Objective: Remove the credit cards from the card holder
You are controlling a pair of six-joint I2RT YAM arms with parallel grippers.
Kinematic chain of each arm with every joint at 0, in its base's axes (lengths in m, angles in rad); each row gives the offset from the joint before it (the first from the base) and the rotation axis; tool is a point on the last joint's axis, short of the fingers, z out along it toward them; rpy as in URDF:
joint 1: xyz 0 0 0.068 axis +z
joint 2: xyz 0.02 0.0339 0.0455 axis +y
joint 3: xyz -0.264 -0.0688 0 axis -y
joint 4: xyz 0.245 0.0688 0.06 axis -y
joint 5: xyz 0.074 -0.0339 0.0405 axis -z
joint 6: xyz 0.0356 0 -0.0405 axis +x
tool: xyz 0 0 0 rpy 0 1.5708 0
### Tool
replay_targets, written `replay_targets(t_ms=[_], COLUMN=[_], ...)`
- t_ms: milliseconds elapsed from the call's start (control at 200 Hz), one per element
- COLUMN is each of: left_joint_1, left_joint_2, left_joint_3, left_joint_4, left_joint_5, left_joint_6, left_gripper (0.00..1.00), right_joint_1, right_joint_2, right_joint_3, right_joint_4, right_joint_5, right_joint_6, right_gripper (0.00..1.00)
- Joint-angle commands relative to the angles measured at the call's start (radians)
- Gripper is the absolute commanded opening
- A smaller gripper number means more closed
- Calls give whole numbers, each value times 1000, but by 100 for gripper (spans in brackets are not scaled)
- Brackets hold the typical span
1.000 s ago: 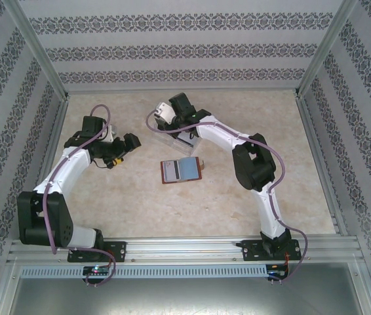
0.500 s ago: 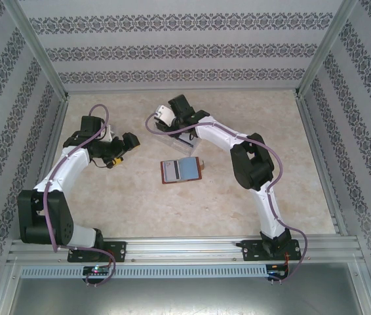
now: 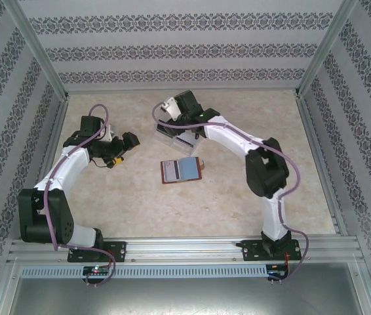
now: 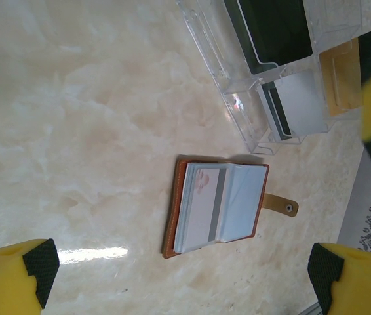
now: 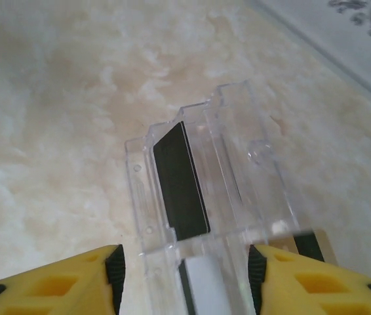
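The small brown leather-like bifold card holder (image 3: 181, 170) lies open and flat on the pale marbled desk (image 3: 107, 197), between the two arms, blue-grey pockets up and its snap tab (image 4: 280, 205) sticking out at one side. A white credit card (image 4: 195, 210) with a grey stripe sits tucked in it, with little edge standing proud.

The left jaws are spread wide and empty, hovering left of the card holder and apart from it; in the left wrist view it sits ahead, between the yellow fingertips (image 4: 12, 275). The right jaws are parted with nothing gripped, poised above the clear plastic compartment tray (image 5: 238, 164) just beyond the card holder, where a black card (image 5: 180, 180), a pale grey card (image 4: 297, 111) and a yellow-orange card (image 4: 339, 82) rest in separate compartments.

The remaining card is probably light, stiff and slick, so a pinch should go on its exposed edge or corner, drawing it out along the pocket. The soft, light holder will likely drag along unless the other jaws pin its brown border or tab
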Motion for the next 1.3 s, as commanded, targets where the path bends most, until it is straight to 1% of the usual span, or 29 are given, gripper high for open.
replay_targets(t_ms=[0,90,130,240,325,405,530,639,794,879,954,1109,1209,1294], left_joint_1=[13,10,6,-11,-20,-34,-67,-87,-109,-126,-143,-179,-202,-222], left_joint_2=[18,14,9,-5,-4,1,15,50,103,136,167,203,223,229], left_joint_3=[-23,-55,-71,-93,-95,-109,-118,-104,-99,-85,-58,-44,-39,-38], left_joint_4=[56,101,121,147,166,207,235,239,271,258,234,245,254,258], left_joint_5=[68,86,87,80,80,80,63,52,91,94,100,100,110,121], left_joint_6=[-48,-88,-105,-134,-153,-181,-196,-192,-216,-211,-190,-185,-184,-176], left_gripper=[100,100,100,100,100,100,100,100,100,98,96,93,89,85], right_joint_1=[28,45,50,60,79,91,96,102,96,99,102,106,112,116], right_joint_2=[-141,-235,-262,-300,-323,-310,-229,-150,-65,-25,-1,12,-4,-34], right_joint_3=[-91,-199,-231,-298,-379,-424,-421,-394,-355,-348,-354,-375,-431,-499], right_joint_4=[-28,-29,-50,-130,-97,-68,-67,-52,-59,-54,-56,-97,-101,-113], right_joint_5=[43,47,45,70,91,82,54,-13,-50,-78,-71,-46,-76,-78], right_joint_6=[223,376,441,590,683,765,872,898,918,927,944,951,932,907], right_gripper=[58,64,65,63,63,63,61,57,58,57,56,55,55,55])
